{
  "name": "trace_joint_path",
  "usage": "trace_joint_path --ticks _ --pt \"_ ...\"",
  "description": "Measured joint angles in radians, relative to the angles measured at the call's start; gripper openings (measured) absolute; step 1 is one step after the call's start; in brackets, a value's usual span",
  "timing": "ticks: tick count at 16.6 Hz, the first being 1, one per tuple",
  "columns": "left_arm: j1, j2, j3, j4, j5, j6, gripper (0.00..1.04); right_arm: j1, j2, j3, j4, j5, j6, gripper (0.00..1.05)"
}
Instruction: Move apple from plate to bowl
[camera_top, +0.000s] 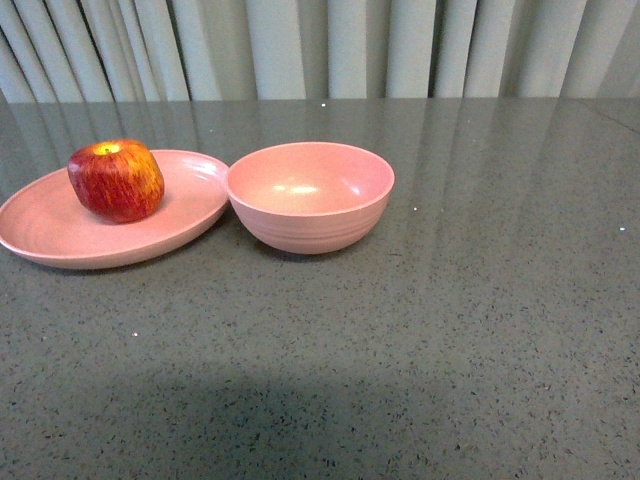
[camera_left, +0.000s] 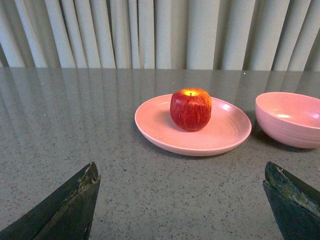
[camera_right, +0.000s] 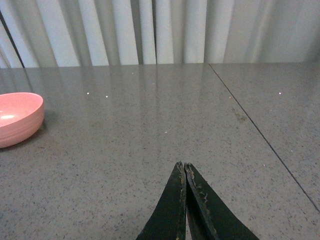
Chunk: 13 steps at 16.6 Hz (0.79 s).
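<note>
The red apple (camera_top: 116, 180) with yellow streaks sits upright on the shallow pink plate (camera_top: 40, 235) at the left of the front view. The deep pink bowl (camera_top: 310, 196) stands empty beside the plate, its rim touching or almost touching the plate's. In the left wrist view the apple (camera_left: 190, 109) rests on the plate (camera_left: 155, 125), with the bowl (camera_left: 290, 120) beside it. My left gripper (camera_left: 181, 170) is open and empty, its dark fingers wide apart, well short of the plate. My right gripper (camera_right: 182, 165) is shut and empty, over bare table away from the bowl (camera_right: 17, 120).
The grey speckled table (camera_top: 450, 330) runs back to pale pleated curtains (camera_top: 320, 45). A thin seam (camera_right: 260, 130) crosses the tabletop in the right wrist view. Neither arm shows in the front view.
</note>
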Motion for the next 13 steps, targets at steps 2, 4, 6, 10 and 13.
trace_joint_path --ticks 2,4,6,10,13 --pt "0.0 0.0 0.0 0.0 0.0 0.0 0.98 0.0 -0.04 -0.012 0.01 0.002 -0.001 0.02" --pt "0.0 0.0 0.0 0.0 0.0 0.0 0.98 0.0 -0.047 -0.035 0.009 0.001 -0.001 0.02" --pt "0.0 0.0 0.0 0.0 0.0 0.0 0.98 0.0 -0.059 -0.043 0.01 0.001 -0.002 0.02" --pt "0.0 0.0 0.0 0.0 0.0 0.0 0.98 0.0 -0.096 -0.076 0.019 0.001 -0.002 0.02" --pt "0.0 0.0 0.0 0.0 0.0 0.0 0.98 0.0 -0.103 -0.084 0.019 0.002 -0.002 0.02"
